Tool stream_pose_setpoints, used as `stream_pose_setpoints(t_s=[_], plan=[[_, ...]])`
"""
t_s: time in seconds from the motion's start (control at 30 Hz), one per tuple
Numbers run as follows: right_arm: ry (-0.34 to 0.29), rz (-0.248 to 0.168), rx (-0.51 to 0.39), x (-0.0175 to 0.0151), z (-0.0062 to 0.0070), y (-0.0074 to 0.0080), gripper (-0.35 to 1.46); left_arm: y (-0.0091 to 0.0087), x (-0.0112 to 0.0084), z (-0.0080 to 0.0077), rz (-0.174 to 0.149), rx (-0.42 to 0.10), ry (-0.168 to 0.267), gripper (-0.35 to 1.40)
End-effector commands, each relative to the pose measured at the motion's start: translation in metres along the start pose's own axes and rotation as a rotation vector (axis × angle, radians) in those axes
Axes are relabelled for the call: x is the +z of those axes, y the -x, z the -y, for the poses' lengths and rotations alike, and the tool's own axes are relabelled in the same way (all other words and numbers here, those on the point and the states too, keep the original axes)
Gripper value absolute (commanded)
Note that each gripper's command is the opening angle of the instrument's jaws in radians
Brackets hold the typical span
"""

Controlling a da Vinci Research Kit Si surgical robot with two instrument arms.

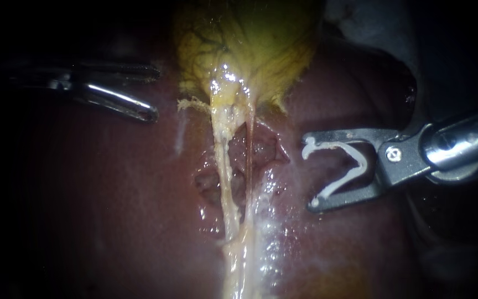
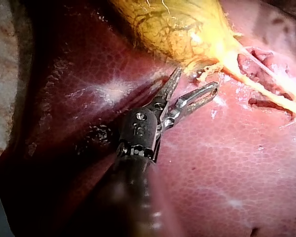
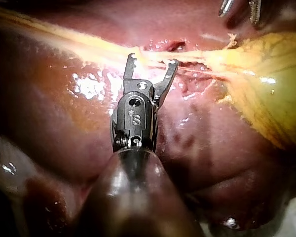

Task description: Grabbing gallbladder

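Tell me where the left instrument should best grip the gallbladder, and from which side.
Probably the tapering edge of the gallbladder, by its frayed fringe, from the left: open jaws of the left instrument face it; the right instrument carries a clip.

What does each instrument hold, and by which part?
Left instrument: nothing, jaws open beside the gallbladder. Right instrument: an open clip, its two legs seated between the jaws.

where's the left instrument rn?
Endoscope view, left side: the slender metal left instrument hovers over the dark red liver, just beside the yellow gallbladder, at its left edge.
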Motion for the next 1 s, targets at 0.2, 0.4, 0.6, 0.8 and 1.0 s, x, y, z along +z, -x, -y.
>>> stream_pose_setpoints(t_s=[0.2,0.4,0.6,0.8,1.0], plan=[[0.0,0.0,0.0,0.0,0.0,0.0,0.57,-0.0005,0.0027,0.0003,0.0,0.005,-0.011,0.59],[0.0,0.0,0.0,0.0,0.0,0.0,0.57,-0.0013,0.0051,0.0001,0.0,0.015,-0.026,0.56],[0.0,0.0,0.0,0.0,0.0001,0.0,0.57,-0.0016,0.0069,-0.0004,0.0,0.024,-0.031,0.54],[0.0,0.0,0.0,0.0,0.0,0.0,0.57,-0.0023,0.0082,-0.001,-0.006,0.038,-0.037,0.52],[0.0,0.0,0.0,0.0,0.0,0.0,0.57,-0.0022,0.0093,-0.0009,-0.009,0.042,-0.042,0.47]])
